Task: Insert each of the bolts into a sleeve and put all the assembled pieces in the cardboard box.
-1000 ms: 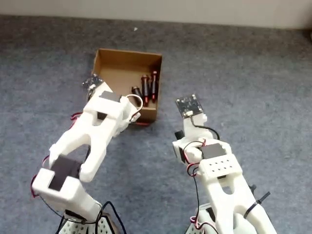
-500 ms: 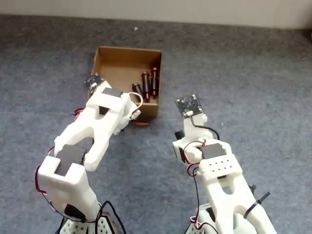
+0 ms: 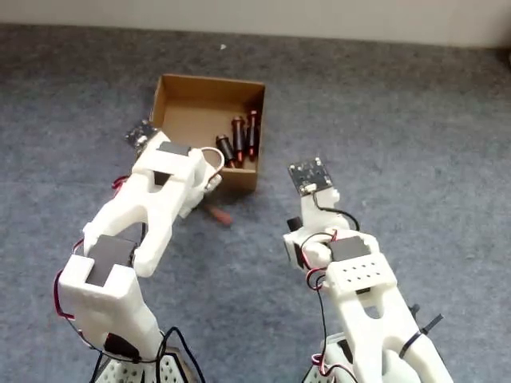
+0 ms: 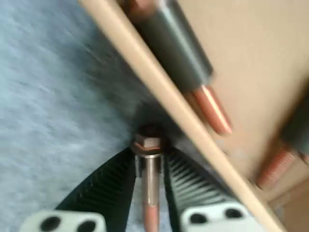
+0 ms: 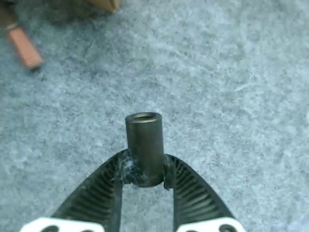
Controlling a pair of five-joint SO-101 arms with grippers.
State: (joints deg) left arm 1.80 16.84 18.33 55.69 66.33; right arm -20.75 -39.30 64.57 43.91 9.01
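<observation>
copper bolt [image 4: 150,180] is just being gripped by the left gripper [image 4: 149,154], which is low beside the cardboard box [image 3: 239,177] over the carpet [image 3: 399,120]. the right gripper [image 5: 145,168] grasps a dark sleeve [image 5: 144,142] nearby, so joining them looks next; three assembled pieces [image 3: 239,140] lie boxed.

A grey carpet [image 3: 399,120] carries the cardboard box [image 3: 239,177].
</observation>
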